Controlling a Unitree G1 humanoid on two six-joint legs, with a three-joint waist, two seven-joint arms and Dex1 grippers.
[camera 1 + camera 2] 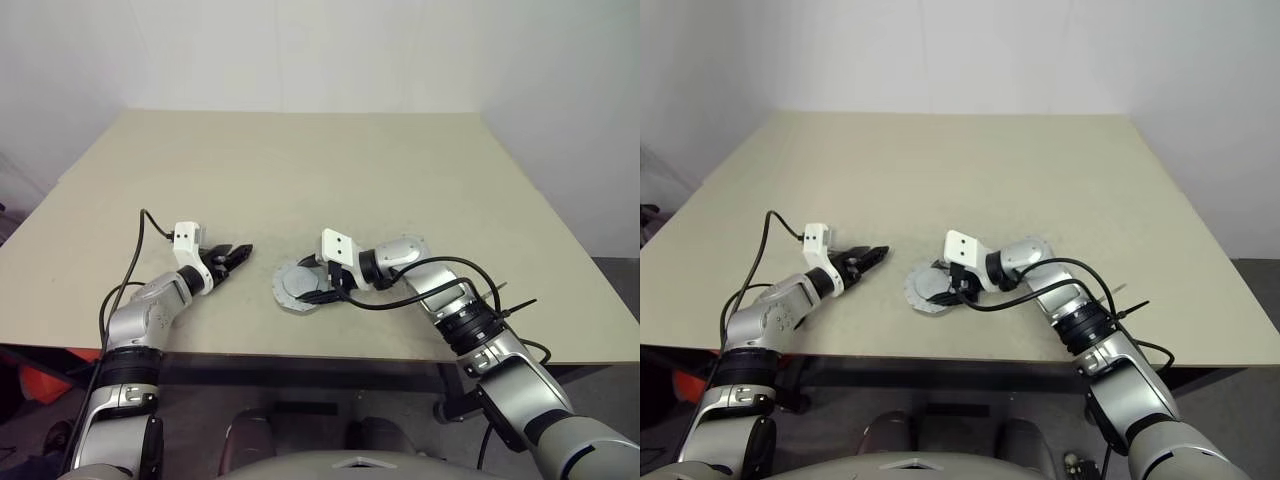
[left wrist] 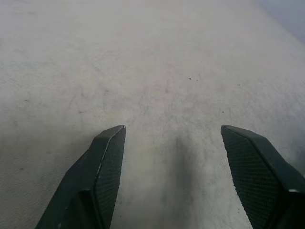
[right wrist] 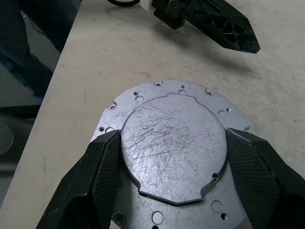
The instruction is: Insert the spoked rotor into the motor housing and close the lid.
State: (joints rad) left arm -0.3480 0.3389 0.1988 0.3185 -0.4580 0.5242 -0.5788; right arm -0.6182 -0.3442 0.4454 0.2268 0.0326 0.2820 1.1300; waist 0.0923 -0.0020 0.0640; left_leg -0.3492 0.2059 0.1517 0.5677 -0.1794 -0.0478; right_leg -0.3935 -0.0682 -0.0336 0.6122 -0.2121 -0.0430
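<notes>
beige tabletop point(image 1: 300, 170) | right gripper point(image 3: 167, 157) clamping scratched grey scalloped metal lid point(image 3: 174, 143) | left gripper point(image 1: 235, 255) near lid, open, empty | keep lid level, seat squarely

A beige table point(image 1: 300, 170) stands against plain white walls point(image 1: 300, 50); dark grey floor point(image 1: 615, 275) shows beside it.

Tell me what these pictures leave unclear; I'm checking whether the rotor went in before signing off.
- Spoked rotor and windings: hidden under the lid, right wrist view.
- Housing's near edge: cut off by the frame.
- Whether the lid is fully seated: too small in the head views, behind the right pincer.
</notes>
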